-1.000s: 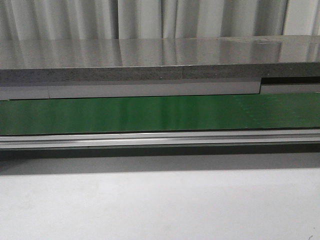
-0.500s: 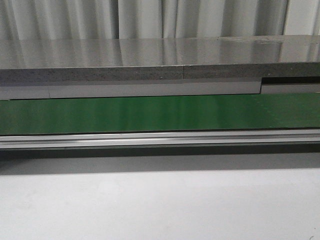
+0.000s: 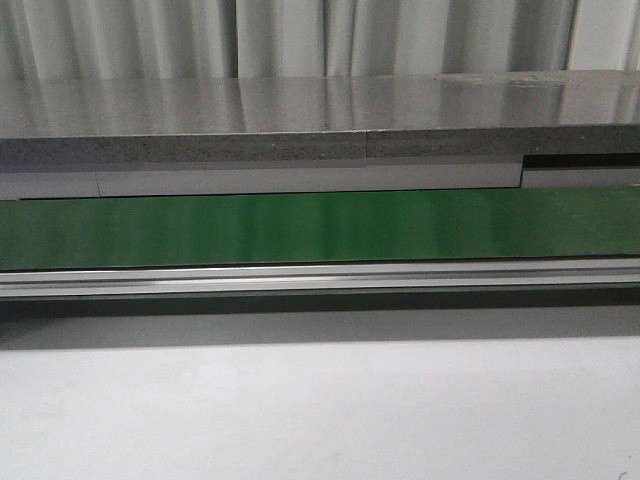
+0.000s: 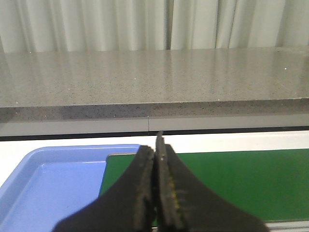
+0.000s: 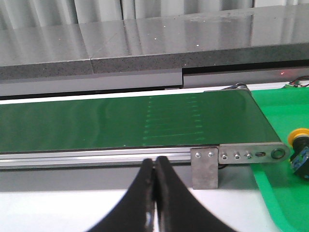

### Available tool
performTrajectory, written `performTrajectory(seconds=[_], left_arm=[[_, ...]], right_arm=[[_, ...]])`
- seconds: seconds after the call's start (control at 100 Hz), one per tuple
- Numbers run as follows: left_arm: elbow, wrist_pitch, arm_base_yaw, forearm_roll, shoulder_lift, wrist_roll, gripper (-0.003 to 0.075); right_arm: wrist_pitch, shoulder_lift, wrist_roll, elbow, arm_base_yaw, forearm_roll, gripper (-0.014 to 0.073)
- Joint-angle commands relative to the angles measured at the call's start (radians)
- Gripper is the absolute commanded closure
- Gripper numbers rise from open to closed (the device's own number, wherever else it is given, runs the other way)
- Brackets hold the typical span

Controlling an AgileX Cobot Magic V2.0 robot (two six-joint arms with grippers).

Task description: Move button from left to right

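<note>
both claws, the left claw [image 4: 155,193] and the right claw [image 5: 154,203], are being kept pressed closed and empty beside the belt [image 3: 320,228], since the button [image 5: 300,145] is already lying on the green tray [image 5: 280,193] past the belt's right end.

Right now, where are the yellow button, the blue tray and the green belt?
button [image 5: 299,136]: right wrist view, on its yellow cap.
blue tray [image 4: 53,181]: left wrist view, on its bare floor.
green belt [image 3: 320,228]: front view, mid-surface.
</note>
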Motion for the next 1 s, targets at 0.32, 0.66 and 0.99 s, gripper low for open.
performTrajectory(seconds=[0.32,0.66,0.99], left_arm=[[-0.029,-0.078,-0.008,-0.007,0.007,0.0,0.0741],[-0.014,-0.115,-0.008,0.086,0.004,-0.03,0.0741],[0.112,-0.115,-0.008,0.409,-0.13,-0.427,0.0741]], right_arm=[[-0.086,-0.019,0.0,-0.016,0.004,-0.007,0.0661],[-0.086,-0.019,0.0,-0.016,0.004,-0.007,0.0661],[-0.086,-0.019,0.0,-0.016,0.004,-0.007,0.0661]])
